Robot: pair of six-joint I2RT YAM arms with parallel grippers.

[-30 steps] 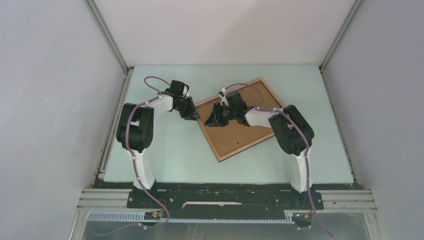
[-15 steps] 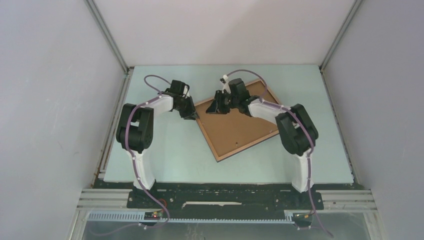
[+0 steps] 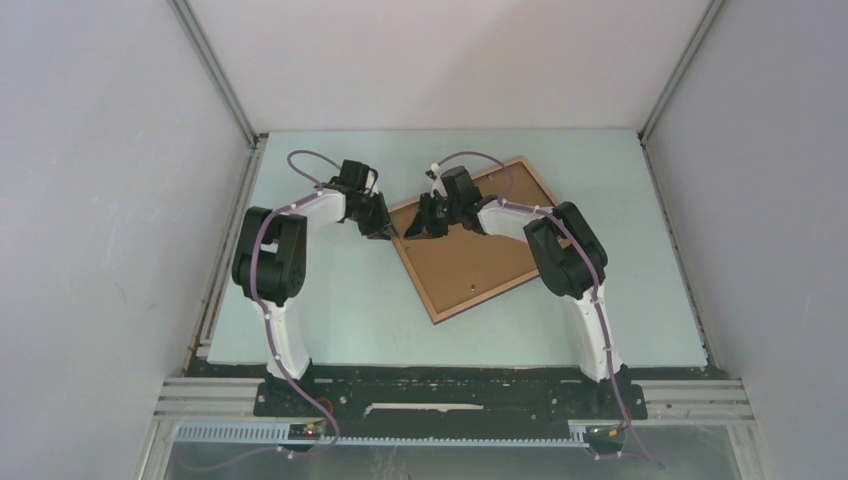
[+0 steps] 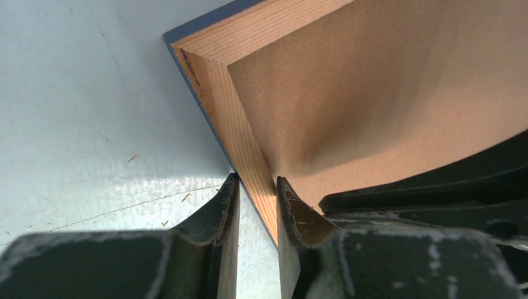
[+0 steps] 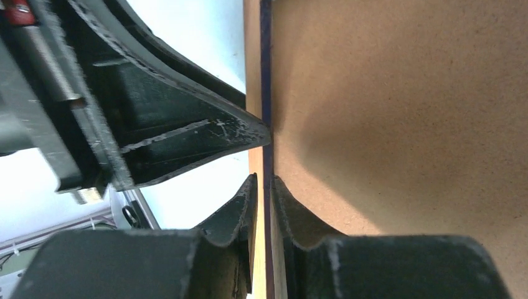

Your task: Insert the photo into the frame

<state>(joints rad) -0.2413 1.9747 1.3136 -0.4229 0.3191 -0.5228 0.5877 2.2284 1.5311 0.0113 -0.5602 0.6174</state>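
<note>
Evidently the left gripper (image 4: pixel 256 202) is pinched narrow on the wooden side rail of the frame (image 4: pixel 230 124), just short of its corner, one finger outside the navy edge and one on the inner side. The right gripper (image 5: pixel 264 199) is drawn even narrower over the same stretch of rail, close enough that the left gripper's finger fills much of its wrist view.

The frame lies slanted on the pale table (image 4: pixel 81 93) with its light wood face up. The brown backing board (image 4: pixel 373 81) sits inside the rails and covers the whole opening. The photo shows in no view, so I cannot tell whether it lies under that board.

My judgement is that the loading is largely over, if the print is beneath. What remains would be securing the back and turning the frame over.
</note>
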